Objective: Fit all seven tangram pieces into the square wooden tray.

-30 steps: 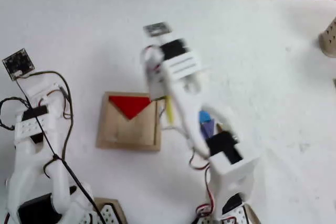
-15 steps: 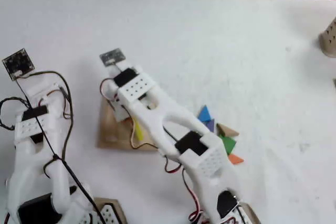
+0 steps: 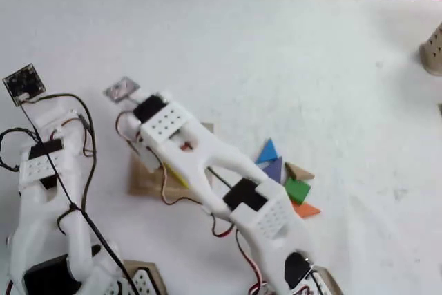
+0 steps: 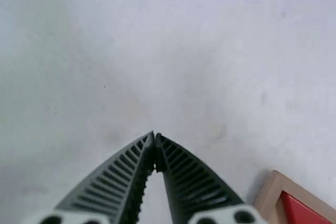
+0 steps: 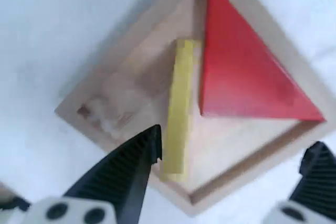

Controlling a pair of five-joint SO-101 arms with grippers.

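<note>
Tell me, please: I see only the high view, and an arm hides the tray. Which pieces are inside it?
Observer: The right wrist view shows a red triangle along one side of the tray, with a yellow piece beside it.
Operator: Does the right gripper hold the yellow piece?
Observer: No. The right gripper is open above the tray, and the yellow piece is close to one finger, not clamped.
</note>
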